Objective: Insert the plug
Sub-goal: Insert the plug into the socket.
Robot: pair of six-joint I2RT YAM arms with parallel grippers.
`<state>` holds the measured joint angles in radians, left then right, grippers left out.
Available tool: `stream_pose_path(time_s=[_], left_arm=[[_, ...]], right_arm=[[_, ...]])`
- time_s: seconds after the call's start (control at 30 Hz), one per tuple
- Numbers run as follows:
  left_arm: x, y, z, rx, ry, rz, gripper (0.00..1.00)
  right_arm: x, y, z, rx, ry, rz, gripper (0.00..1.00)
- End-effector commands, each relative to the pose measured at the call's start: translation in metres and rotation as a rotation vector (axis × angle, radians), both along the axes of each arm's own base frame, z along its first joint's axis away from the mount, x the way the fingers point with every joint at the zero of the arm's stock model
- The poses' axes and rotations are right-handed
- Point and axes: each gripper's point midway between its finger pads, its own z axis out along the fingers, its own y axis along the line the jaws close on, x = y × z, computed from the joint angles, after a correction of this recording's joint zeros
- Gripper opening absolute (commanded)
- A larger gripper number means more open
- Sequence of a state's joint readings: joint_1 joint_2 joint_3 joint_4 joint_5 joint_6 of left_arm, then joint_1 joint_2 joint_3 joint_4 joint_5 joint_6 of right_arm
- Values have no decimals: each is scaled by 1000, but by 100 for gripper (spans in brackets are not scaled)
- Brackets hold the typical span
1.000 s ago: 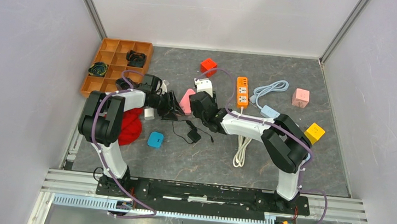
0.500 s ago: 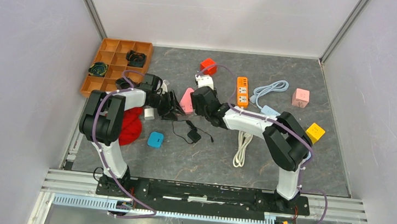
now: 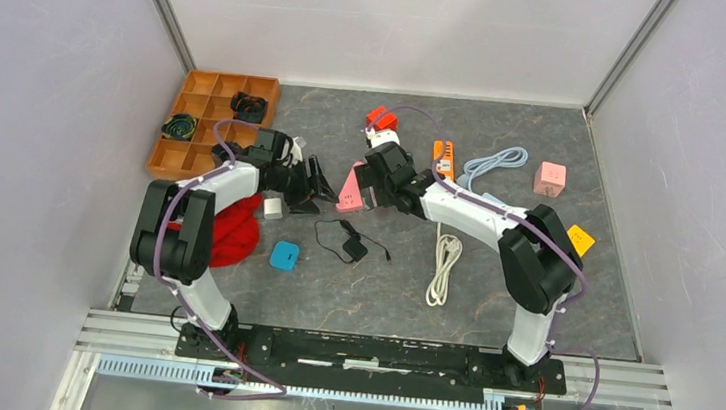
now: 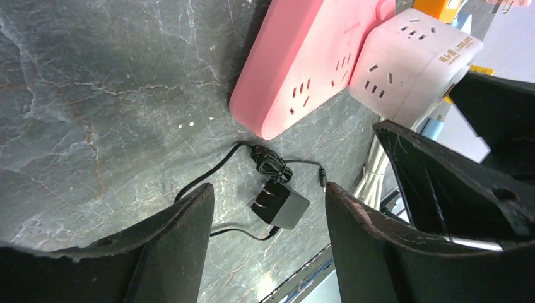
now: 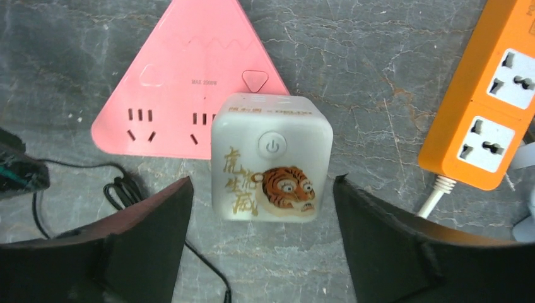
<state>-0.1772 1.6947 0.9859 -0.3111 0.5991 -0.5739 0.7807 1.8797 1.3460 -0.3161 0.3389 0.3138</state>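
On the left, the left gripper [image 4: 268,189] is released: its jaws stand apart and hold nothing, just beside the pink power strip [image 4: 303,63]. Beyond its fingers a black adapter [image 4: 279,205] lies loose on the tabletop [image 4: 94,95], its cord curled next to it.

At the centre, the triangular pink power strip lies flat, and the white cube plug [image 5: 271,158], the one with the tiger print, sits pressed against the strip's socketed edge. Its prongs are hidden, so I cannot tell how deep they sit.

The right gripper [image 5: 262,183] hangs over the cube, released as well: a gap shows between each finger and the cube's sides. To the far right lies the orange power strip [image 5: 489,120], apart from the cube.

The insertion looks done or all but done, so this is the letting-go step. Next, I judge, both arms need to lift straight away without nudging the cube, or, if it is not fully seated, the right gripper must clench on it and push it toward the strip while the left braces the far side.
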Motion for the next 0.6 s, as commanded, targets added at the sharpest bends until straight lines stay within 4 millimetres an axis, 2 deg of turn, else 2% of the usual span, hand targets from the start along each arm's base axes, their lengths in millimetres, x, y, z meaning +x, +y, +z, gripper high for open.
stream_pose_path(time_s=[0.0,0.03,0.13,0.2,0.27,0.37,0.47,0.53,0.57], left_arm=[[-9,4,11,45,-60,-49,72],[-9,5,14,68,-83,-55,77],[-13,5,26,128,-150,-95,84],[-16,2,35,153,-191,-114,90],[-21,-3,44,161,-230,-133,99],[-21,1,52,203,-269,-112,100],[-22,15,56,278,-283,-76,100],[-24,27,60,332,-304,-41,100],[-25,33,65,351,-325,-21,100]], right_arm=[[0,10,64,111,-82,36,94],[-2,7,68,117,-83,34,98],[-8,-9,84,146,-111,-3,98],[-12,-25,88,159,-136,-42,98],[-14,-50,97,155,-175,-122,98],[-14,-90,109,132,-217,-240,98],[-16,-136,116,92,-238,-369,98],[-12,-156,120,86,-266,-399,98],[-8,-159,121,97,-274,-361,98]])
